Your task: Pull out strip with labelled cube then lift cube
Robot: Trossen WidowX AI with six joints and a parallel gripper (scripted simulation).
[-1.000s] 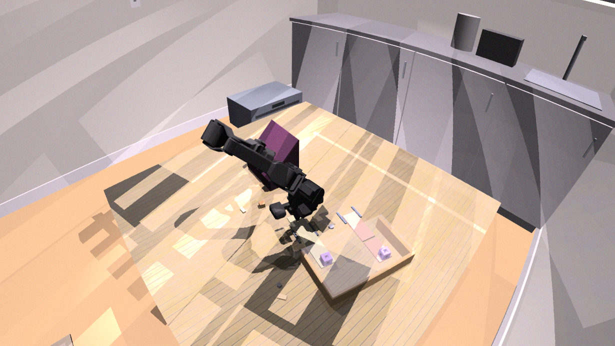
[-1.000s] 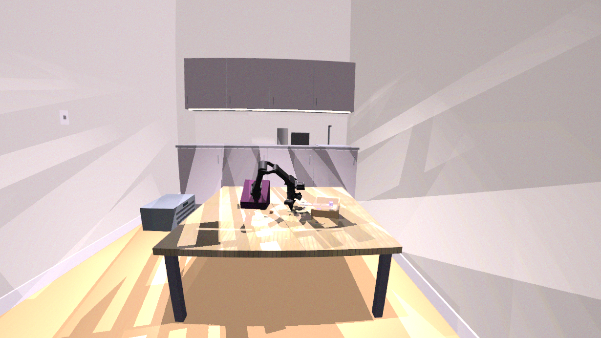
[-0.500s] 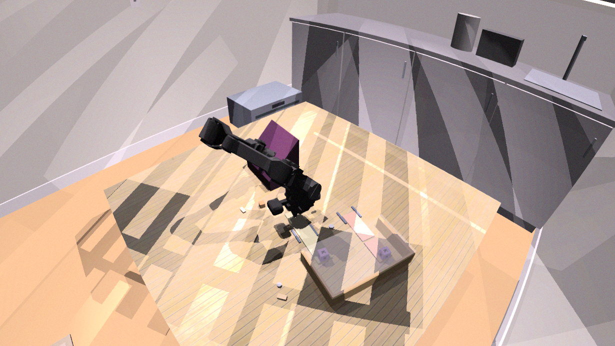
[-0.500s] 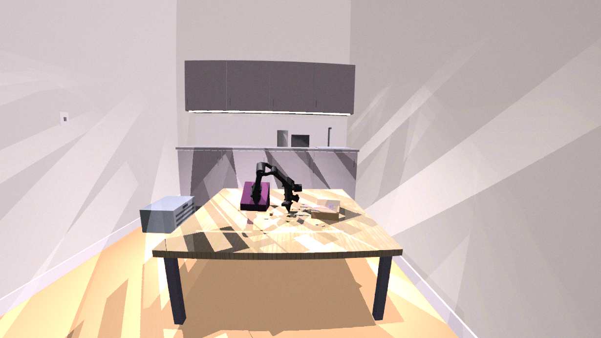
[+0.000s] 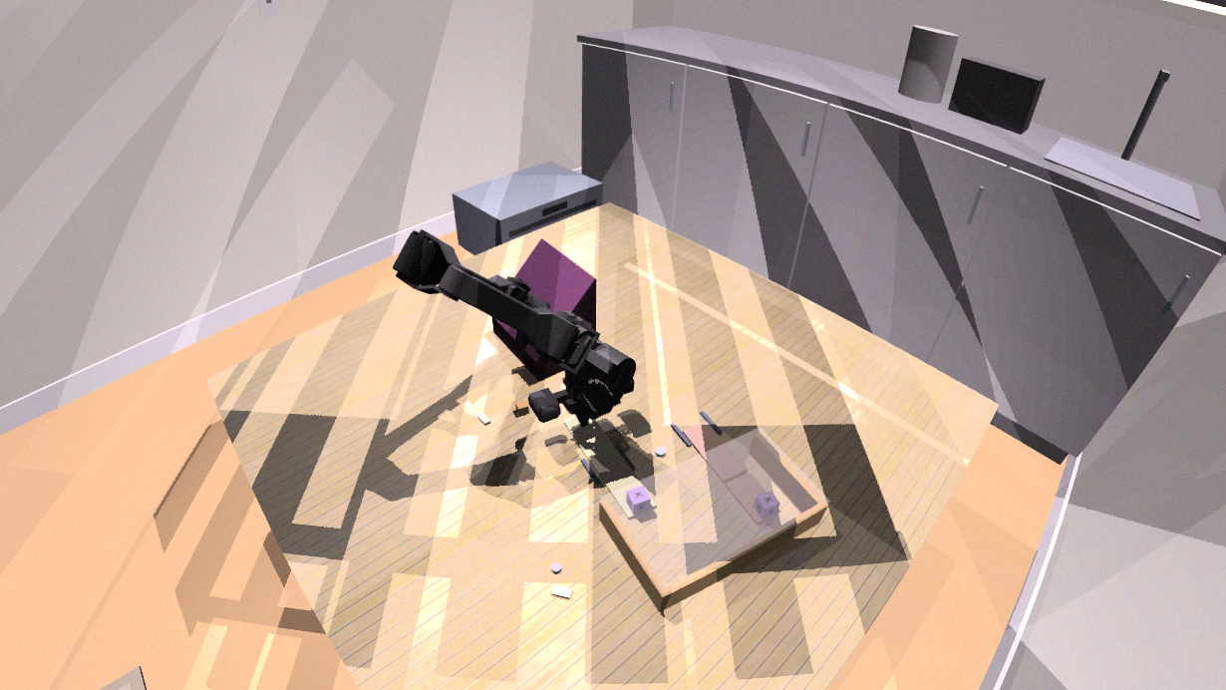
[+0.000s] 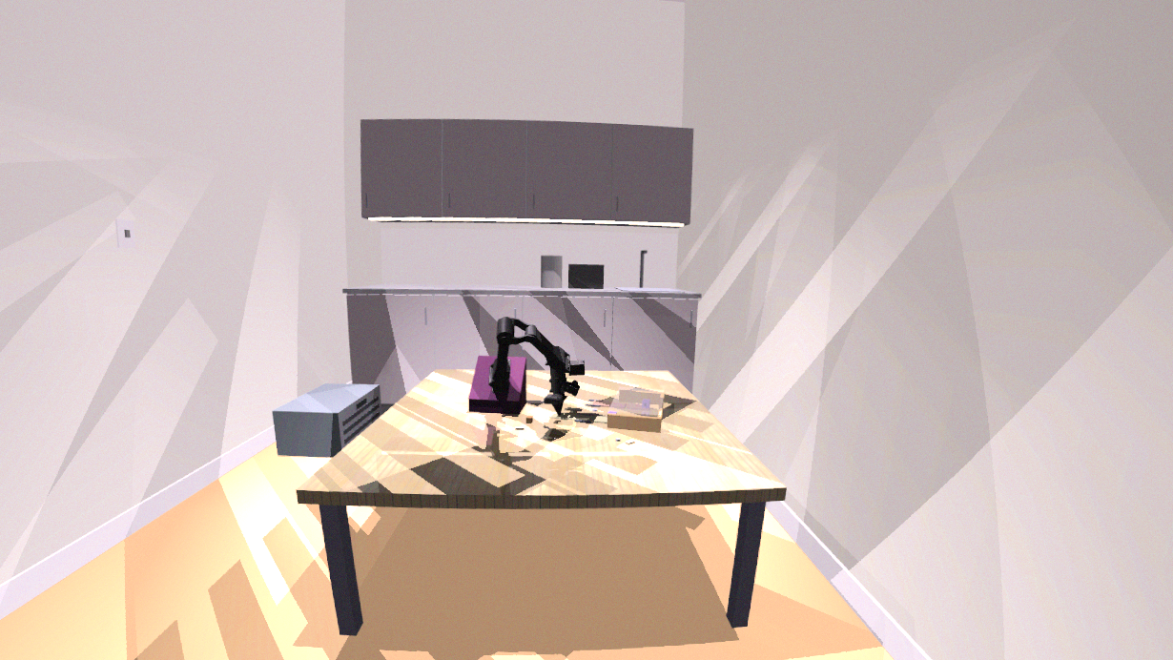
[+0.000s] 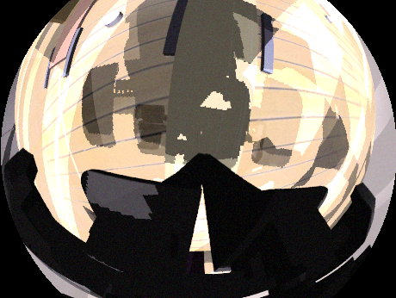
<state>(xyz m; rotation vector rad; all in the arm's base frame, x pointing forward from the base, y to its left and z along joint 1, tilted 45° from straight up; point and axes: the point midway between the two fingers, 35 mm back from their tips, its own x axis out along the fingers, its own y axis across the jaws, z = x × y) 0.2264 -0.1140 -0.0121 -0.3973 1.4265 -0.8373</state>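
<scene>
A pale strip [image 5: 624,485] [image 7: 207,65] in one piece runs from under my gripper to the tray's open side, with dark bars beside it. A lavender cube [image 5: 637,499] with a dark mark sits on its far end, at the tray's edge. A pink strip [image 5: 699,441] [image 7: 72,26] lies to the right, and a separate piece [image 5: 739,491] beyond it bears another marked lavender cube [image 5: 766,504]. My gripper [image 5: 585,420] [image 6: 558,411] [image 7: 202,159] is shut and empty, pointing down over the pale strip's near end. Whether its tips touch the strip is hard to tell.
The wooden tray [image 5: 729,566] [image 6: 633,422] has low walls. Small discs [image 5: 660,451] [image 5: 556,567], a white block [image 5: 561,591] and a brown block [image 5: 520,407] lie about. A purple box [image 5: 557,274] stands behind the arm. Patchy shadows cover the table.
</scene>
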